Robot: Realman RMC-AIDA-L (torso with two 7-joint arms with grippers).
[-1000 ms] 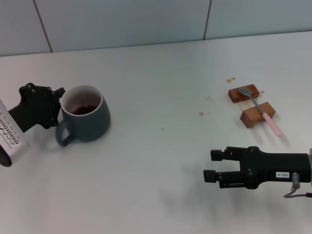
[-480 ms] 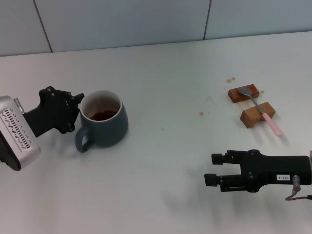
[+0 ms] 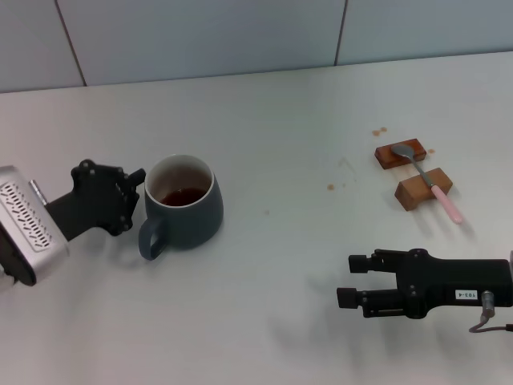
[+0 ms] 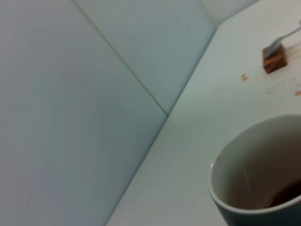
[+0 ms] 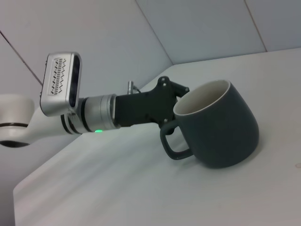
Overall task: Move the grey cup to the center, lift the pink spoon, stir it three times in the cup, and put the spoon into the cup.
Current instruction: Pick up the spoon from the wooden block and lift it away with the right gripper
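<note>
The grey cup [image 3: 191, 218] stands upright on the white table, left of the middle, with brown liquid inside and its handle toward the front left. My left gripper [image 3: 138, 196] is at the cup's left rim just above the handle, shut and pressing on its outside; the right wrist view shows this gripper [image 5: 179, 94] meeting the cup [image 5: 221, 127] at the rim. The left wrist view looks over the cup's rim [image 4: 235, 155]. The pink spoon [image 3: 434, 186] lies across two wooden blocks at the right. My right gripper [image 3: 350, 278] hovers open at the front right, holding nothing.
Two brown wooden blocks [image 3: 401, 154] [image 3: 423, 188] hold up the spoon at the right, with small brown drips on the table around them. A tiled wall [image 3: 240, 32] runs along the table's far edge.
My left gripper has pushed the cup rightward and a little nearer the table's front. The right gripper has barely moved, and the spoon stayed put.
</note>
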